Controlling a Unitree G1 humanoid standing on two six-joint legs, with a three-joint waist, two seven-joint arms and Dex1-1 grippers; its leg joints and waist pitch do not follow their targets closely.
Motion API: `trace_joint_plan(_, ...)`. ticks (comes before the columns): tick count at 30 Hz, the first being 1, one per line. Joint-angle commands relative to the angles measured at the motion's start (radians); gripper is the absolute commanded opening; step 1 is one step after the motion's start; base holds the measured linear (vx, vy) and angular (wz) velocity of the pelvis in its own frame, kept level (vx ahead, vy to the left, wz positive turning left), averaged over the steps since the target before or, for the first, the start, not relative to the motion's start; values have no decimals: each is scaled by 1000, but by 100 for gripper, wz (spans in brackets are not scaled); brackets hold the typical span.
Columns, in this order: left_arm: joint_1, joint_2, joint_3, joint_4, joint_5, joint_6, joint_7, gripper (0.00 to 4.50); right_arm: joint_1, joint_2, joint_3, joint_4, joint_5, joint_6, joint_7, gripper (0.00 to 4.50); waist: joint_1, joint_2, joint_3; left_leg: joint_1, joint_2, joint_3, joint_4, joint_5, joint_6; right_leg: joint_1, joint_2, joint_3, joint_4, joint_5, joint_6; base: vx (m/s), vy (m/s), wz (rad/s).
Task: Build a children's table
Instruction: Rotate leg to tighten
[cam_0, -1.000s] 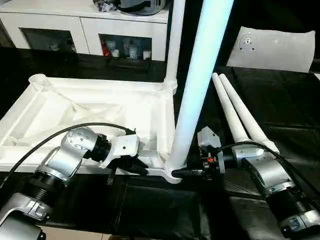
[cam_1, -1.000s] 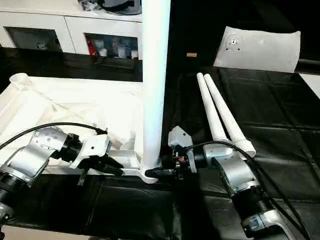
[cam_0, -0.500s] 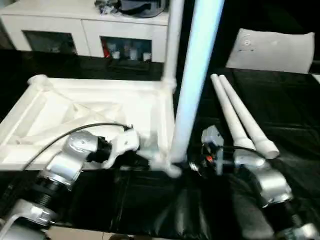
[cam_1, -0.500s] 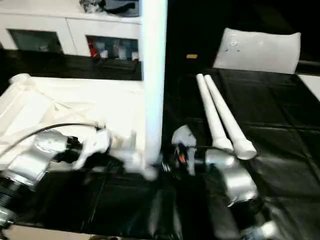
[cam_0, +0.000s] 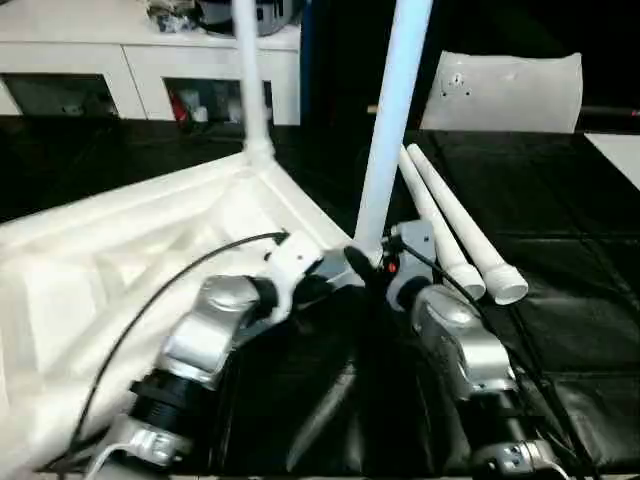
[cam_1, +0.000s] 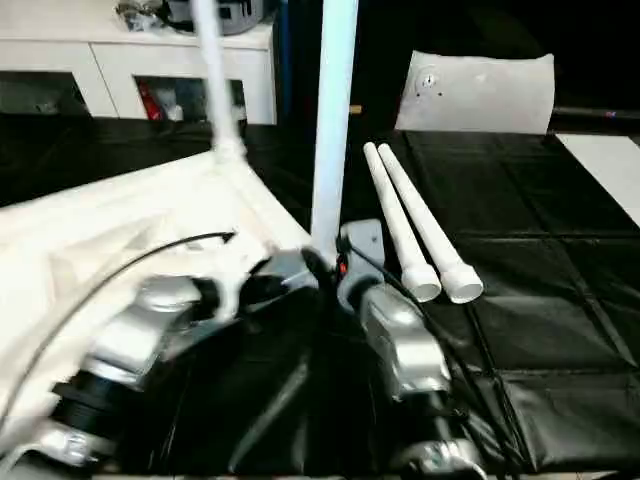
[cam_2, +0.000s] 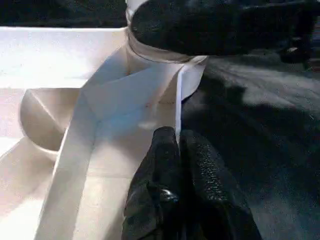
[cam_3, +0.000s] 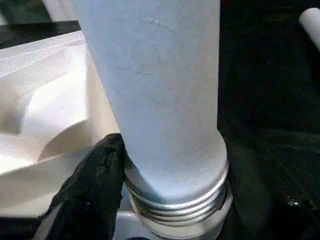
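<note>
Two legs (cam_0: 385, 130) stand in corner sockets of the upturned top (cam_0: 110, 270) while the right gripper (cam_0: 372, 268) clasps the nearer leg's base and the clenched left gripper (cam_2: 180, 165) steadies the rim, two spare legs (cam_0: 460, 225) lying beside.

White table top (cam_0: 120, 260), white legs (cam_0: 470, 245); black work surface (cam_0: 560, 200); black fingers (cam_2: 200, 170).

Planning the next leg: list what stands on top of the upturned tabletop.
Two legs stand upright in corner sockets of the tabletop: near leg, far leg. Its other corners are out of frame.
</note>
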Motion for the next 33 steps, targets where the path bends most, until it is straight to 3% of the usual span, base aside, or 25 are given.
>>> trace_joint_plan(1, -32, -19, -36, -28, 5, -2, 16, 0, 22, 44, 35, 39, 6, 24, 5, 324, 6, 2, -57, 2, 31, -12, -71, -179, 1, 34, -69, 44, -75, -136, -180, 0, 0, 0)
trace_joint_plan(2, -32, -8, -42, -29, 8, -9, 3, 0, 29, 38, 32, 29, 9, 21, 17, 341, 6, 7, -58, 1, 31, -13, -72, -170, 2, 36, -69, 44, -73, -120, -183, 0, 0, 0)
trace_joint_plan(3, -32, -2, -45, -30, 12, -12, -3, 0, 36, 31, 29, 19, 11, 11, 24, 341, 6, 4, -58, 2, 30, -11, -71, -161, 5, 36, -67, 43, -73, -98, -185, 0, 0, 0)
trace_joint_plan(5, -28, 33, -56, -26, 13, -33, -48, 0, 50, 8, 22, -7, 18, -18, 47, 348, 7, 6, -55, 1, 30, -11, -73, -181, 5, 37, -69, 43, -76, -116, -186, 0, 0, 0)
trace_joint_plan(7, -24, 73, -62, -21, 10, -64, -92, 0, 65, -25, 25, -40, 25, -43, 87, 382, 8, 8, -56, 2, 31, -13, -73, -192, 2, 39, -68, 43, -77, -127, -182, 0, 0, 0)
trace_joint_plan(12, -23, 162, -78, 17, 0, -181, -193, 0, 106, -136, 27, -121, 61, -91, 253, 415, 12, 13, -62, -3, 32, -12, -65, -135, 25, 43, -66, 42, -63, -6, -201, 0, 0, 0)
trace_joint_plan(16, -24, 226, -97, 39, -22, -266, -310, 0, 121, -228, 32, -153, 83, -105, 392, 443, 17, 14, -59, 1, 33, -10, -66, -163, 27, 40, -67, 41, -66, -42, -216, 0, 0, 0)
trace_joint_plan(18, -26, 295, -134, 61, -26, -368, -428, 0, 131, -322, 63, -177, 104, -107, 543, 443, 23, 14, -60, 2, 34, -11, -65, -170, 32, 42, -67, 41, -68, -47, -216, 0, 0, 0)
trace_joint_plan(20, -28, 311, -137, 68, -47, -388, -479, 0, 128, -365, 78, -177, 110, -113, 608, 443, 26, 17, -59, 4, 35, -10, -65, -175, 34, 41, -67, 42, -64, -37, -221, 0, 0, 0)
trace_joint_plan(24, -46, 350, -153, 100, -79, -456, -607, 0, 102, -451, 127, -173, 123, -109, 778, 443, 27, 6, -57, 6, 37, -8, -66, -199, 32, 40, -69, 40, -68, -93, -233, 0, 0, 0)
trace_joint_plan(25, -47, 351, -155, 102, -79, -459, -612, 0, 101, -453, 129, -173, 124, -107, 784, 443, 29, 8, -57, 3, 37, -10, -66, -191, 35, 42, -71, 40, -65, -98, -235, 0, 0, 0)
trace_joint_plan(27, -56, 373, -177, 112, -85, -492, -680, 0, 84, -481, 164, -178, 134, -92, 863, 443, 29, -2, -57, 3, 38, -8, -64, -185, 45, 42, -71, 40, -65, -98, -237, 0, 0, 0)
trace_joint_plan(30, -65, 376, -185, 127, -96, -510, -715, 0, 78, -500, 187, -178, 141, -91, 910, 443, 36, 1, -57, 5, 41, -5, -62, -161, 51, 38, -74, 41, -62, -96, -242, 0, 0, 0)
trace_joint_plan(31, -71, 377, -191, 134, -93, -522, -728, 0, 72, -505, 203, -169, 133, -95, 934, 443, 39, -12, -58, 4, 41, -5, -62, -157, 52, 39, -73, 40, -63, -100, -240, 0, 0, 0)
trace_joint_plan(33, -84, 379, -201, 151, -80, -560, -745, 0, 60, -509, 227, -147, 117, -105, 963, 427, 47, -3, -59, 5, 41, -5, -61, -146, 52, 37, -74, 40, -60, -102, -237, 0, 0, 0)
